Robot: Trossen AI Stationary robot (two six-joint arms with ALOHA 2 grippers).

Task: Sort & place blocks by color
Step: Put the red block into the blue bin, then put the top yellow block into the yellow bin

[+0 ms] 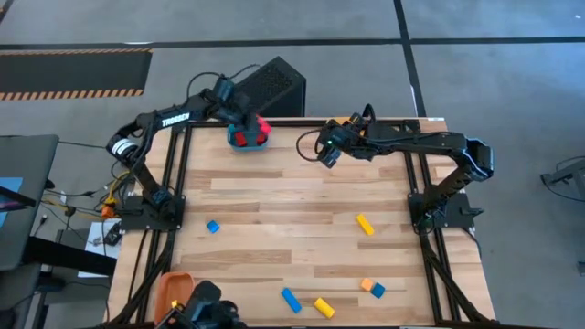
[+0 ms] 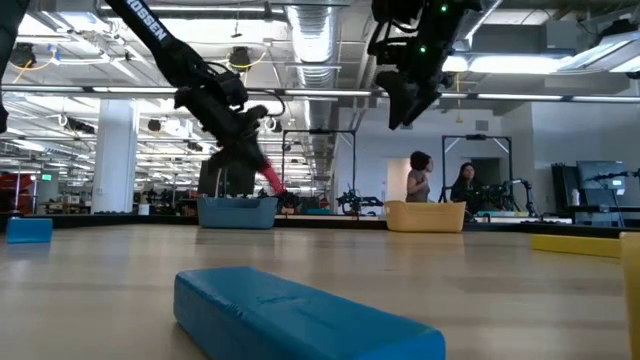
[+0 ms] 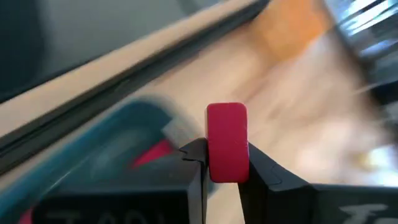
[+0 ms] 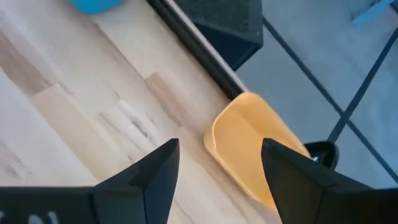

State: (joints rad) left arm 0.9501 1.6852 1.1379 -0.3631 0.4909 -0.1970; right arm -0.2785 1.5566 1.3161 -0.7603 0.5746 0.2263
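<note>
Left tool (image 3: pixel 227 163) clamped on a red block (image 3: pixel 227 149) (smooth, rounded edges, upright between the fingers), held above the blue bin (image 1: pixel 247 139) at the tabletop's (image 1: pixel 292 196) far edge. Right tool (image 4: pixel 219 165) spread wide, empty, over the yellow bin (image 4: pixel 249 146). Blue, yellow, orange blocks scattered nearer.

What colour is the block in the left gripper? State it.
Red. The block sits clamped in the left gripper, clearest in the left wrist view.

Open bare table (image 1: pixel 274 196) spans the middle; 6 scattered blocks (image 1: pixel 365 224) clutter only its near part.
</note>
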